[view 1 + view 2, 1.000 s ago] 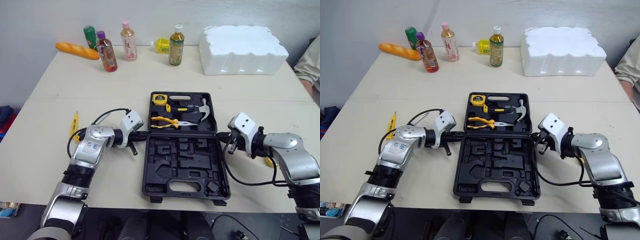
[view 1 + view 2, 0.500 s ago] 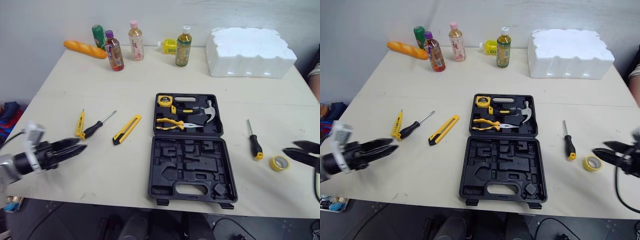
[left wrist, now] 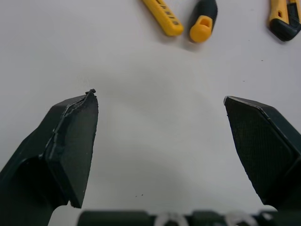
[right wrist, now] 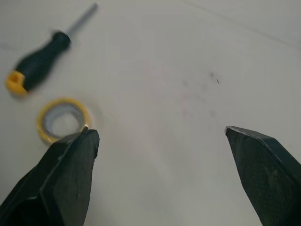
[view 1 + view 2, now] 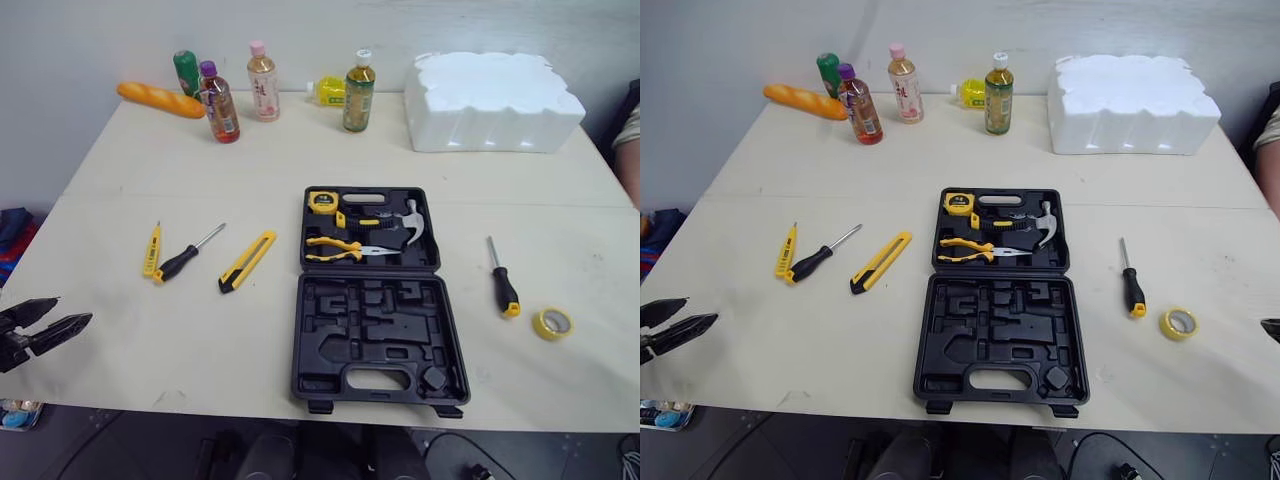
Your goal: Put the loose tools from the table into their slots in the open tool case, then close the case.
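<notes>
- Right at the start of the job: no loose tool picked up yet, five to put away, tool case [image 5: 378, 340] wide open.
- Open flat in the middle of the table [image 5: 300, 160], with the hinge running left to right. In the far half, a hammer [image 5: 404, 222], pliers [image 5: 340, 246] and a tape measure [image 5: 320, 200]. In the near half, empty slots.
- To the left of the case, three tools side by side: a thin yellow tester [image 5: 151, 250], a left screwdriver [image 5: 178, 263] with a black handle, and a yellow knife [image 5: 247, 261].
- Almost straight from near to far for the tester. Slanted for the left screwdriver and the knife, near end to the left and far end to the right, with the screwdriver's metal tip at the far-right end.
- To the right of the case, the right screwdriver [image 5: 505, 288], long way from near to far, metal tip far, yellow cap near. Just beside that cap, a bit nearer and more to the right, the tape roll [image 5: 551, 323], lying flat.
- At the near left edge, the left gripper [image 5: 70, 311], well apart from the three tools, fingers spread with nothing between them.
- By the near right edge, the right gripper [image 4: 158, 129], fingers spread wide too and empty, with the tape roll and the right screwdriver just ahead.
- Next, most likely: reach to one tool, turn the wrist so the fingers cross the handle and do not run along it, then pinch at the middle.
</notes>
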Controlling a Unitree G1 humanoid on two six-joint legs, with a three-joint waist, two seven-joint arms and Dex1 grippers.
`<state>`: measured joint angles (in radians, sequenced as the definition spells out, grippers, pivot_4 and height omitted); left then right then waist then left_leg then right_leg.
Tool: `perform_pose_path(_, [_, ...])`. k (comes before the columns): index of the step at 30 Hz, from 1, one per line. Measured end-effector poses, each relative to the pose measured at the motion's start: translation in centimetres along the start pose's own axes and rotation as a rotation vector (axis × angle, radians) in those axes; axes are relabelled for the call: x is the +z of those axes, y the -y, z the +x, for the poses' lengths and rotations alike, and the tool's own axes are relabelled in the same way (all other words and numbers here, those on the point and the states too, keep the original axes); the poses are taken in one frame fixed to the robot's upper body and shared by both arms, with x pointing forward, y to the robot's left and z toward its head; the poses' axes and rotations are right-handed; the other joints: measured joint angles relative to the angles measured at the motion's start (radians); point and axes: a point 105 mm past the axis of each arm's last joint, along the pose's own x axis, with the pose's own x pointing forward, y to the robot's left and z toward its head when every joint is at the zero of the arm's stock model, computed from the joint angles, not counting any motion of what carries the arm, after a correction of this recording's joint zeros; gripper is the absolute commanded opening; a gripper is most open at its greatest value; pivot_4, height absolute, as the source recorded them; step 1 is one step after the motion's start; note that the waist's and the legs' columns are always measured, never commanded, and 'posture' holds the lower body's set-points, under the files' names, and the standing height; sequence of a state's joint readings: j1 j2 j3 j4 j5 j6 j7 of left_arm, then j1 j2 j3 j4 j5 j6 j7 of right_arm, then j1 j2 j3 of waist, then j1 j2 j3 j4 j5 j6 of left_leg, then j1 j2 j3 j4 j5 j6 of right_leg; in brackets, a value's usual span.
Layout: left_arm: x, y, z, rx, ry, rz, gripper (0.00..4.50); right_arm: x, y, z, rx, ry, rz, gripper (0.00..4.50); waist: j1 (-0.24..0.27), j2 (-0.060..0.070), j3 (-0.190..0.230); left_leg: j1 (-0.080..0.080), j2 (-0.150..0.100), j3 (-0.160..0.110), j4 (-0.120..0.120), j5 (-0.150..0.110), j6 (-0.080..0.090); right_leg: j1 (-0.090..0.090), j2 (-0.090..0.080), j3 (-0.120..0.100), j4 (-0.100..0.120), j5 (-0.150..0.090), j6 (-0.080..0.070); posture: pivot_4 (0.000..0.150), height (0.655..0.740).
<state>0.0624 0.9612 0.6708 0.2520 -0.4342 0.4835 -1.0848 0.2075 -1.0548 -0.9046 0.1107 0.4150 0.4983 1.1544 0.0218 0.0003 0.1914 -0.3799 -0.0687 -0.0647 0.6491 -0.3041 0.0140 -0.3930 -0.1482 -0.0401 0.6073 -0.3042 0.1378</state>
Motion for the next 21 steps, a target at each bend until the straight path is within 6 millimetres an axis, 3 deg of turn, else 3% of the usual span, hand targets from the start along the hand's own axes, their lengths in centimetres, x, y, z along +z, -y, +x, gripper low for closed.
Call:
perform_pose_path(4, [1.9, 1.4, 2.8, -0.078, 0.013, 0.077, 4.48, 4.9, -4.2, 0.6, 0.209, 0.165, 0.020, 4.44, 0.003, 0.000, 0.000, 0.000, 0.003, -0.001, -0.001, 0.002, -0.003, 0.000, 0.002, -0.001, 0.000, 0.001, -0.002, 0.150, 0.7383])
perform_pose_path(7, [2.0, 1.9, 3.9, -0.105, -0.005, 0.090, 4.48, 6.9, -6.8, 0.0, 0.329, 0.244, 0.060, 4.44, 0.004, 0.000, 0.000, 0.000, 0.003, -0.001, -0.001, 0.001, -0.003, 0.000, 0.003, -0.002, -0.001, 0.001, -0.002, 0.150, 0.7383])
perform_pose_path(12, [3.2, 2.6, 6.7, -0.127, -0.036, 0.158, 4.48, 10.3, -12.9, -0.9, 0.583, 0.352, 0.051, 4.44, 0.005, 0.000, 0.000, -0.001, 0.003, -0.001, 0.000, 0.001, -0.003, 0.000, 0.003, -0.002, -0.001, 0.001, -0.002, 0.150, 0.7383])
perform_pose_path(15, [3.7, 2.3, 7.8, -0.119, -0.042, 0.178, 4.48, 10.6, -14.9, -1.0, 0.635, 0.337, 0.035, 4.44, 0.005, -0.002, 0.000, -0.001, 0.003, 0.000, 0.000, 0.001, -0.003, 0.000, 0.003, -0.002, -0.001, 0.001, -0.001, 0.150, 0.7383])
perform_pose_path(21, [3.7, 2.5, 10.2, -0.134, -0.075, 0.204, 4.48, 11.0, -16.2, -1.0, 0.668, 0.346, 0.046, 4.44, 0.006, -0.002, 0.000, -0.001, 0.003, 0.000, 0.000, 0.002, -0.003, 0.000, 0.005, -0.002, 0.000, 0.002, -0.001, 0.150, 0.7383])
